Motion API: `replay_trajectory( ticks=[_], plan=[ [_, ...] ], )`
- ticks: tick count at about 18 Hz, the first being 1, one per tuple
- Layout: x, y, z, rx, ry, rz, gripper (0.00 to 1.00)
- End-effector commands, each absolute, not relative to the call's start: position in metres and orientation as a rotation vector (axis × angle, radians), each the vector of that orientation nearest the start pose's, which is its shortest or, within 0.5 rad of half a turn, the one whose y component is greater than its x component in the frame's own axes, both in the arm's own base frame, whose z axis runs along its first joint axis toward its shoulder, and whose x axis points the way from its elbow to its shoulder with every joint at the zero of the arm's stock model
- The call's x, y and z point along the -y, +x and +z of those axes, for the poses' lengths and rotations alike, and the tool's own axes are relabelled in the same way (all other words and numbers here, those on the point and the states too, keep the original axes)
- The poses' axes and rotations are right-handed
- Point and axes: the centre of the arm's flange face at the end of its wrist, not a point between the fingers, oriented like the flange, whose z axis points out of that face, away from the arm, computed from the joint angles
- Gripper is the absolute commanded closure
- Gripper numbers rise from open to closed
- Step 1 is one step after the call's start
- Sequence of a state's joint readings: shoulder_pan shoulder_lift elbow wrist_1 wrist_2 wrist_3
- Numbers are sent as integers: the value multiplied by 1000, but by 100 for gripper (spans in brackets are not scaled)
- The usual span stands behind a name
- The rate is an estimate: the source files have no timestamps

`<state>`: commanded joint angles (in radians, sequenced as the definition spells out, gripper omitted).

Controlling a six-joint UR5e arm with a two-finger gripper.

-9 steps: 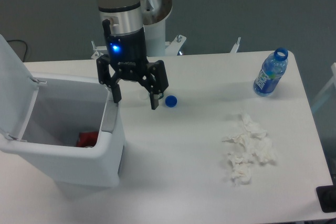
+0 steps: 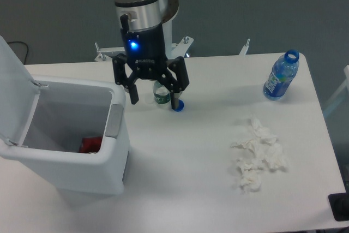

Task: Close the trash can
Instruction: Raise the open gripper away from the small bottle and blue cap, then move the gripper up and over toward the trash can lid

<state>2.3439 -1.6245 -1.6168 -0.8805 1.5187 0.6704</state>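
Observation:
The trash can (image 2: 103, 175) is a big white bin at the left of the table. Its lid (image 2: 13, 88) stands swung up and back on the left side, so the top is uncovered. A red item (image 2: 90, 144) lies inside at the bottom. A grey latch tab (image 2: 113, 119) sits on the rim facing the arm. My gripper (image 2: 155, 100) hangs just right of the bin's rim, open, with nothing held between its fingers.
A small green-labelled bottle (image 2: 161, 94) shows behind the fingers, and a blue bottle cap (image 2: 178, 105) lies beside the right fingertip. A blue water bottle (image 2: 281, 76) with its cap on stands at far right. Crumpled white tissues (image 2: 256, 154) lie right of centre.
The gripper has shifted a little to the right, away from the bin's rim, uncovering the latch tab and the small object behind the fingers. It stays open.

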Motion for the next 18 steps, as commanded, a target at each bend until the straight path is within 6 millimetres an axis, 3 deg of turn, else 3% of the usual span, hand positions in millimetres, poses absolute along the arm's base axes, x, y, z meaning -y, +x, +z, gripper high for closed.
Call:
replay_trajectory(
  ticks=[8,11,18],
  plan=[
    [-487,-251,530,79,-2613,464,0],
    [-495,-219,536,14,-2597,435,0],
    [-474,-152,577,120,-2521,375,0]
  ],
)
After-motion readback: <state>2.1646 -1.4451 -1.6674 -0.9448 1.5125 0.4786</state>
